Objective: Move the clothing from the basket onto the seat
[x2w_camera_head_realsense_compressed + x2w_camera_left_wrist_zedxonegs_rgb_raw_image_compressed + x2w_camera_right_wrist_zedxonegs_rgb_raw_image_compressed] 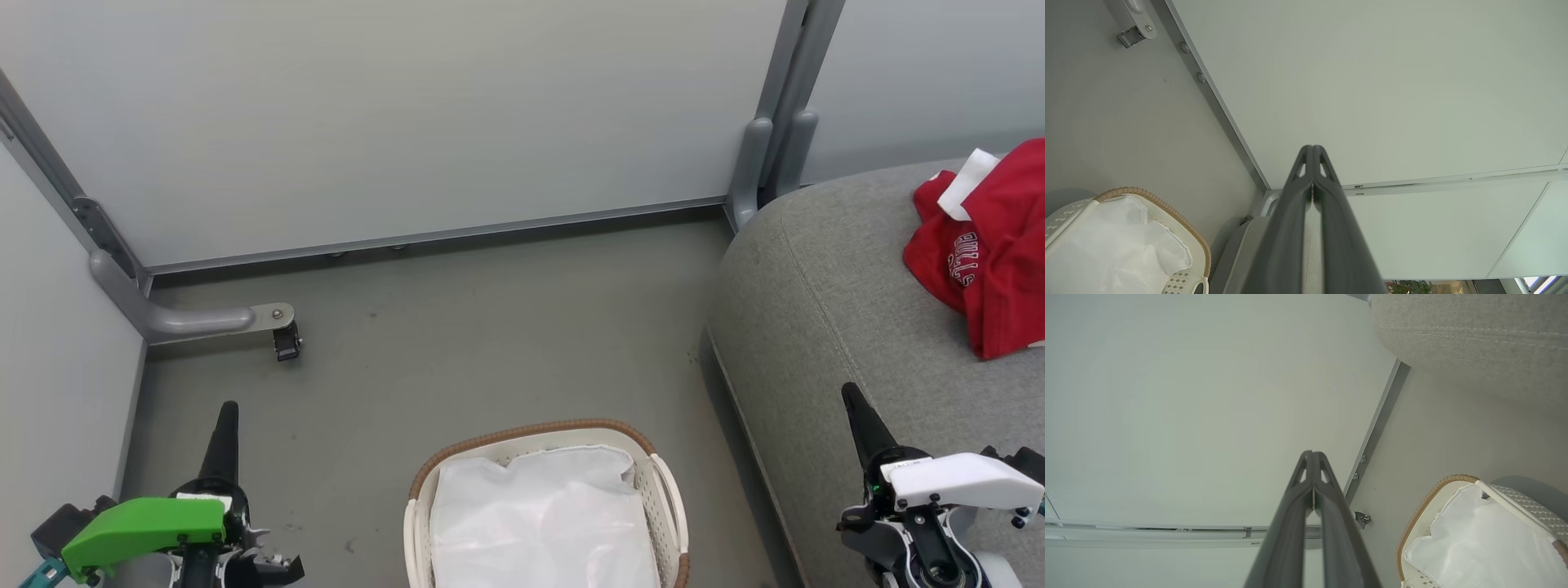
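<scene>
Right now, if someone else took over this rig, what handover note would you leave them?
Left gripper: shut, empty, above the floor left of the basket.
Right gripper: shut, empty, by the near part of the seat.
Clothing: red garments lie bunched on the seat, toward its right.
Done: the basket holds its white liner, with no red in the part in view.
Left: check the basket's near end, which the head view cuts off. Beyond that, probably nothing.
</scene>
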You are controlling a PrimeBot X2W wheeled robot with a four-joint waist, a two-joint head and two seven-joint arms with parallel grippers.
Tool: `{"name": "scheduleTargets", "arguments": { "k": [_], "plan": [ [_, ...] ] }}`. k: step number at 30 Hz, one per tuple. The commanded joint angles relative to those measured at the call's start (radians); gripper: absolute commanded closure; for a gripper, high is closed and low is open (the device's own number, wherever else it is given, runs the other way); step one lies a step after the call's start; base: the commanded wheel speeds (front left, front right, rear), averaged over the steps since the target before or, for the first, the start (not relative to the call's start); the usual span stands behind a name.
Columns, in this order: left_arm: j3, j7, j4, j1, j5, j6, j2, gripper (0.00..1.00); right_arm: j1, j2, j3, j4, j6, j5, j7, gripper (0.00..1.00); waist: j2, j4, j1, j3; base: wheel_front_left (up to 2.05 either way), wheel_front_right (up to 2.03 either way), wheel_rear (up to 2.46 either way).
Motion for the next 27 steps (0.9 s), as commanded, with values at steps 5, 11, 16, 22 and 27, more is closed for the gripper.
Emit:
{"name": "scheduleTargets", "arguments": {
  "k": [5, 11, 16, 22, 27],
  "plan": [
    [0.010, 0.014, -0.010, -0.027, -0.047, -0.005, 0.004, 1.00, -0.017, -0.006, -0.009, -0.009, 0.000, 0.052, 0.014, 1.00, 0.0023, -0.002, 0.0000, 0.002, 0.00, 0.00, 0.00],
    [0.016, 0.026, -0.013, -0.033, -0.085, -0.005, 0.004, 1.00, -0.017, -0.006, -0.014, -0.011, 0.000, 0.096, 0.026, 1.00, 0.0024, -0.005, 0.0000, 0.003, 0.00, 0.00, 0.00],
    [0.021, 0.035, -0.015, -0.033, -0.115, -0.006, 0.004, 1.00, -0.017, -0.007, -0.018, -0.012, 0.000, 0.130, 0.036, 1.00, 0.0026, -0.008, 0.0000, 0.005, 0.00, 0.00, 0.00],
    [0.027, 0.046, -0.016, -0.039, -0.150, -0.006, 0.004, 1.00, -0.017, -0.007, -0.022, -0.014, 0.000, 0.170, 0.045, 1.00, 0.0027, -0.010, 0.0000, 0.006, 0.00, 0.00, 0.00],
    [0.032, 0.054, -0.018, -0.041, -0.179, -0.006, 0.004, 1.00, -0.018, -0.007, -0.026, -0.015, 0.000, 0.201, 0.055, 1.00, 0.0028, -0.013, 0.0000, 0.008, 0.00, 0.00, 0.00]
  ]
}}
